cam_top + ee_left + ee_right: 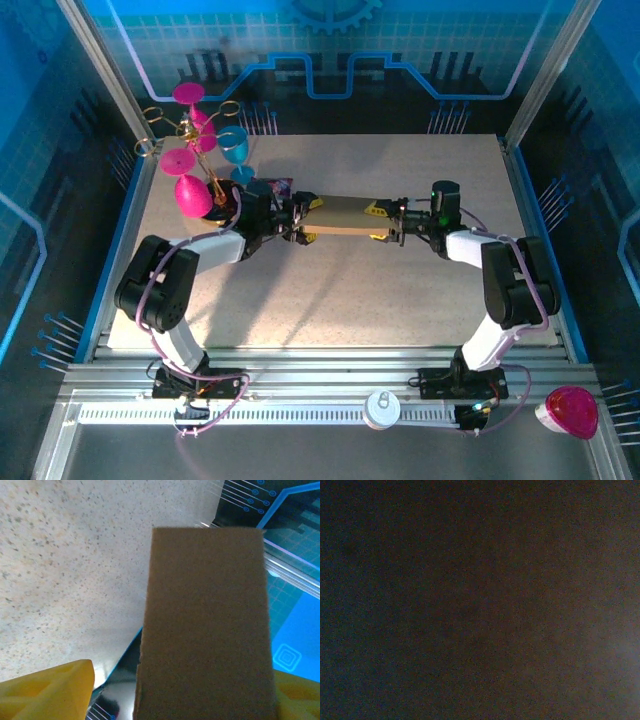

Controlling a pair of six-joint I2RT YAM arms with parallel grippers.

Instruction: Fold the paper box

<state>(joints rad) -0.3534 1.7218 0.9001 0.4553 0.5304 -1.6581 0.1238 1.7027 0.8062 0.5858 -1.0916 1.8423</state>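
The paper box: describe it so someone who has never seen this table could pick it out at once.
Start at the middle of the speckled table, where the left gripper and right gripper face each other. The paper box is the flat brown cardboard slab bridging them. Unlike the small purple packet and pink and blue cups behind, it is plain and unmarked.

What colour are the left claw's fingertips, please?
Yellow fingertips, flanking the brown paper box; best in the left wrist view.

Left arm (213,246), right arm (468,246): white links, black rounded joints. Thin purple cable looping along each. Fingers (47,692) yellow, blocky. Small green light (437,212) on right arm.
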